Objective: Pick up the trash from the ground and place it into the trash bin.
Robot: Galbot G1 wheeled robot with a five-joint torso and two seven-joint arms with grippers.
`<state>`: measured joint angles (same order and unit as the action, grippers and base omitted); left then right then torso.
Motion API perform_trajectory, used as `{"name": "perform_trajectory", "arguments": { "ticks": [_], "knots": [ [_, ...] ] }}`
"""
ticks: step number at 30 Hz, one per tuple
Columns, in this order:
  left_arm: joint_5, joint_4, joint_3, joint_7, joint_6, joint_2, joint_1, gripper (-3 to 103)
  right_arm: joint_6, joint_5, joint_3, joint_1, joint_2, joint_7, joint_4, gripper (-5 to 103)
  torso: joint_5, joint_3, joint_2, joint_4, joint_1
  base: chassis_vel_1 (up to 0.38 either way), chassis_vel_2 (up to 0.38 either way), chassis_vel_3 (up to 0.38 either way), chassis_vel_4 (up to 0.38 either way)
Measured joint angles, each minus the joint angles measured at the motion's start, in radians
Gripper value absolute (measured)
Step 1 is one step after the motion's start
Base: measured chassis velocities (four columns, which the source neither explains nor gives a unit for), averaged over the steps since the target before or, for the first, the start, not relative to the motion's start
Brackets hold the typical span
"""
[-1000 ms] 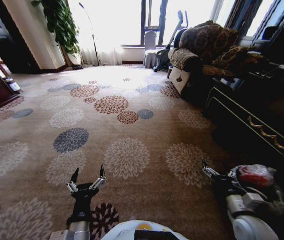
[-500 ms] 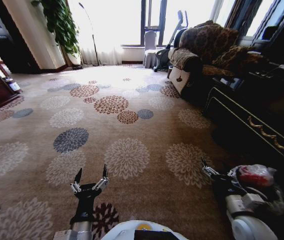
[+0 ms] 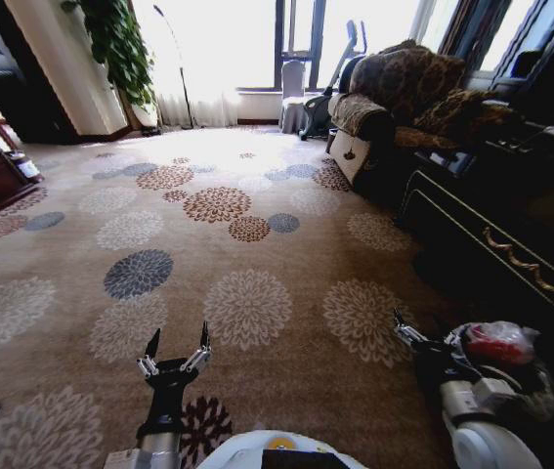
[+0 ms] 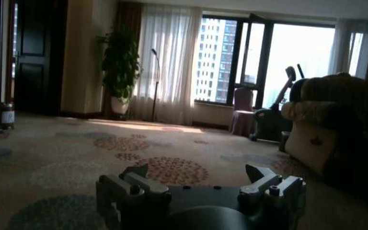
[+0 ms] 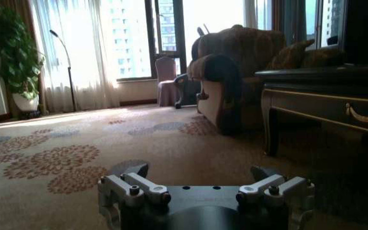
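The left gripper [image 3: 176,345] is held level well above the flower-patterned carpet [image 3: 247,254], fingers spread apart and holding nothing. The right gripper [image 3: 423,335] is hanging near the dark cabinet [image 3: 511,244], prongs likewise parted and bare. Just beside the right arm, a red piece of trash [image 3: 496,342] is sitting in a crinkly bag liner.

Trash bin [image 3: 526,376] with crinkly liner, red trash [image 3: 496,342] inside, upright on carpet beside dark cabinet.

Open carpet [image 3: 247,293] ahead; dark cabinet [image 3: 511,244] blocks right.
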<state>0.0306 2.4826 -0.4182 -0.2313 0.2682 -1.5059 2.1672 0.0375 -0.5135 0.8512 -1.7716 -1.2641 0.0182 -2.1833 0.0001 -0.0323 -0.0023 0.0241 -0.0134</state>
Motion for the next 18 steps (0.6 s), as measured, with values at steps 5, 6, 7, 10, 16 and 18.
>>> {"name": "perform_trajectory", "arguments": {
  "ticks": [5, 6, 7, 10, 16, 18],
  "knots": [
    [0.0, 0.0, 0.0, 0.0, 0.0, 0.0, 0.0, 100, 0.0, 0.0, 0.0, 0.0, 0.0, 0.0, 0.0, 100, 0.0, 0.0, 0.0, 0.0, 0.0, 0.0, 0.0, 0.0, 0.0],
    [0.0, 0.0, 0.0, 0.0, 0.0, 0.0, 0.0, 100, 0.0, 0.0, 0.0, 0.0, 0.0, 0.0, 0.0, 100, 0.0, 0.0, 0.0, 0.0, 0.0, 0.0, 0.0, 0.0, 0.0],
    [0.001, 0.0, 0.0, 0.0, 0.0, 0.0, 0.0, 100, 0.0, 0.0, 0.0, 0.0, 0.0, 0.0, 0.0, 100, 0.0, 0.0, 0.0, 0.0, 0.0, 0.0, 0.0, 0.0, 0.0],
    [0.001, 0.0, 0.0, 0.0, 0.0, 0.0, 0.0, 100, 0.0, 0.0, 0.0, 0.0, 0.0, 0.0, 0.0, 100, 0.0, 0.0, 0.0, 0.0, 0.0, 0.0, 0.0, 0.0, 0.0],
    [0.001, 0.0, 0.0, 0.0, 0.0, 0.0, 0.0, 100, 0.0, 0.0, 0.0, 0.0, 0.0, 0.0, 0.0, 100, 0.0, 0.0, 0.0, 0.0, 0.0, 0.0, 0.0, 0.0, 0.0],
    [0.001, 0.0, 0.0, 0.0, 0.0, 0.0, 0.0, 100, 0.0, 0.0, 0.0, 0.0, 0.0, 0.0, 0.0, 100, 0.0, 0.0, 0.0, 0.0, 0.0, 0.0, 0.0, 0.0, 0.0]
  ]
}}
